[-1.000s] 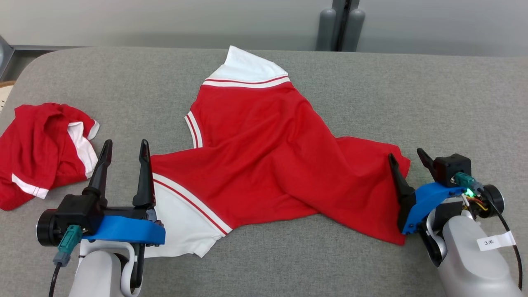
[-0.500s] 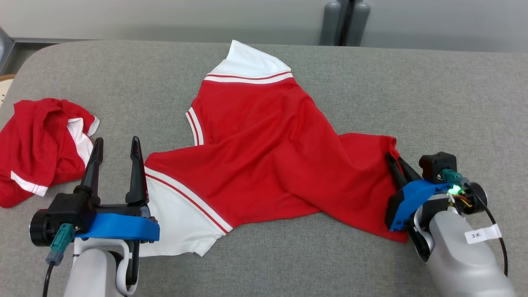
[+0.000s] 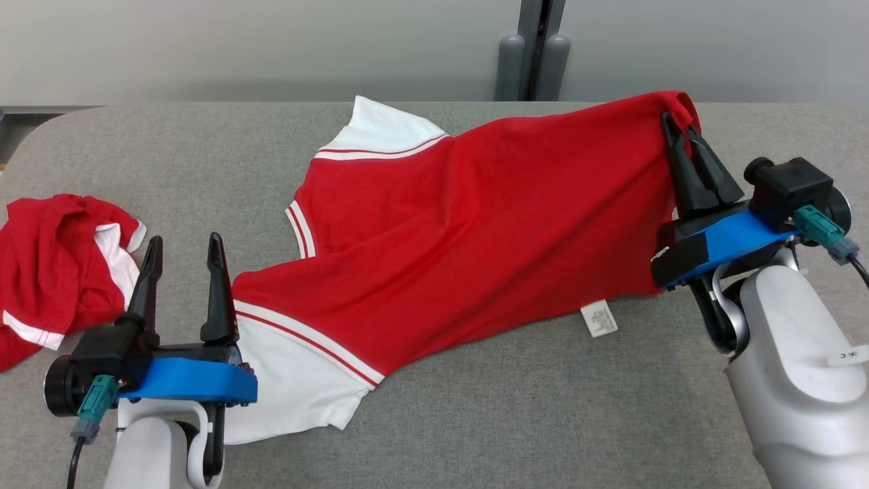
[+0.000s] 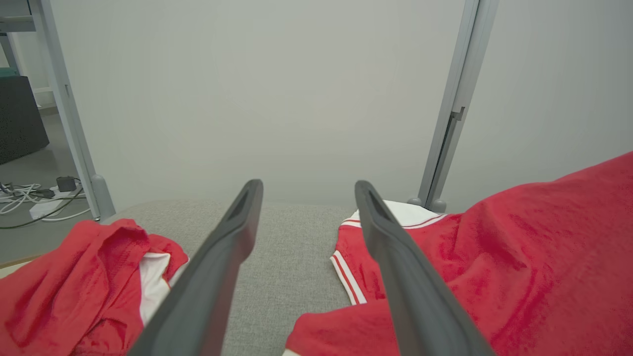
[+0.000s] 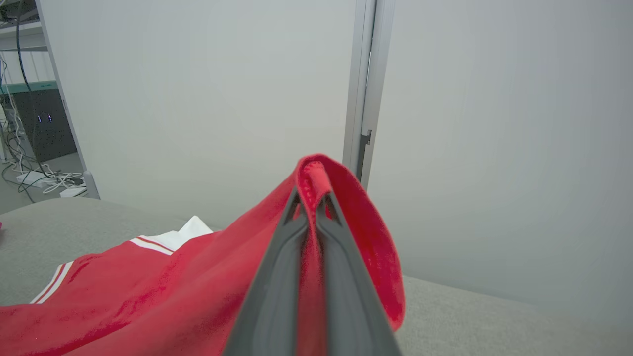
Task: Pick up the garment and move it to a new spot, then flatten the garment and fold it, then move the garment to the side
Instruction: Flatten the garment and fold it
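The left gripper (image 3: 185,239) and the right gripper (image 3: 680,122) are built alike. Each has two long dark fingers (image 3: 218,299) that taper to narrow tips and rise from a black block (image 3: 102,353). Under each block sits a bright blue plate (image 3: 190,380) with rounded corners, and below it a curved white bracket (image 3: 192,465). A teal connector (image 3: 95,401) with a grey boot plugs into the outer side and feeds a thin black cable (image 3: 72,465). A round black cap (image 3: 58,390) closes the left wrist's outer end. The forearms (image 3: 794,380) are smooth, pale grey shells. The right one carries a small white label (image 3: 848,354) with dark printed characters. In the wrist views the fingers look matte charcoal, with a shallow recess near the tips.
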Available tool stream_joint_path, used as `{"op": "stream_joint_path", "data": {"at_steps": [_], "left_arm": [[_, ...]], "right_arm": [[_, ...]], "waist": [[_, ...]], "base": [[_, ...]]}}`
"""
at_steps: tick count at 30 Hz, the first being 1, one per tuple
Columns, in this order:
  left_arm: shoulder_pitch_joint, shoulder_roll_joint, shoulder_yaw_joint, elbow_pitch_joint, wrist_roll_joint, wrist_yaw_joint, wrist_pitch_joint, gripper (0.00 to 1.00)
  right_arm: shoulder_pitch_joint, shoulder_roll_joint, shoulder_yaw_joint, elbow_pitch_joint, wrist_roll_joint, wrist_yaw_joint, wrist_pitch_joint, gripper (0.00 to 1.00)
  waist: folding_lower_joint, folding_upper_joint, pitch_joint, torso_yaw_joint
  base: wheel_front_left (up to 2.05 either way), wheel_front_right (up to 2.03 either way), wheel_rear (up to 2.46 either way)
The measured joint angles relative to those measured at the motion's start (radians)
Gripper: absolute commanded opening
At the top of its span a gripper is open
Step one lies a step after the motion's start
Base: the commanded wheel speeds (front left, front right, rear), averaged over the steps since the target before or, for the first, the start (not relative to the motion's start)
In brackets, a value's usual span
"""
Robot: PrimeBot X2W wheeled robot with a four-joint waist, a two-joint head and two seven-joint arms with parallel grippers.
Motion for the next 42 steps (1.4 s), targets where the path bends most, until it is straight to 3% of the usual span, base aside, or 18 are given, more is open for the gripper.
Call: {"op": "stream_joint_path", "data": {"at_steps": [6, 22, 34, 42], "left_arm": [[0.008, -0.002, 0.004, 0.001, 0.0, 0.0, -0.001, 1.0], [0.028, -0.005, 0.008, -0.001, -0.001, 0.0, -0.001, 1.0], [0.039, -0.003, 0.006, -0.007, 0.0, 0.0, -0.001, 1.0], [0.038, -0.002, -0.008, -0.01, -0.002, 0.0, -0.001, 1.0]], "right_arm": [[0.048, -0.011, 0.004, -0.153, 0.007, 0.0, 0.0, 0.0], [0.141, -0.007, 0.005, -0.26, 0.015, 0.0, 0.033, 0.0], [0.301, 0.025, -0.028, -0.468, 0.012, 0.0, 0.113, 0.0], [0.326, 0.027, -0.05, -0.508, -0.001, 0.0, 0.139, 0.0]], "waist": [[0.0, 0.0, -0.016, -0.012], [0.0, 0.0, -0.03, -0.033], [0.0, 0.0, -0.034, -0.056], [0.0, 0.0, -0.021, -0.051]], "base": [[0.0, 0.0, 0.0], [0.0, 0.0, 0.0], [0.0, 0.0, 0.0], [0.0, 0.0, 0.0]]}}
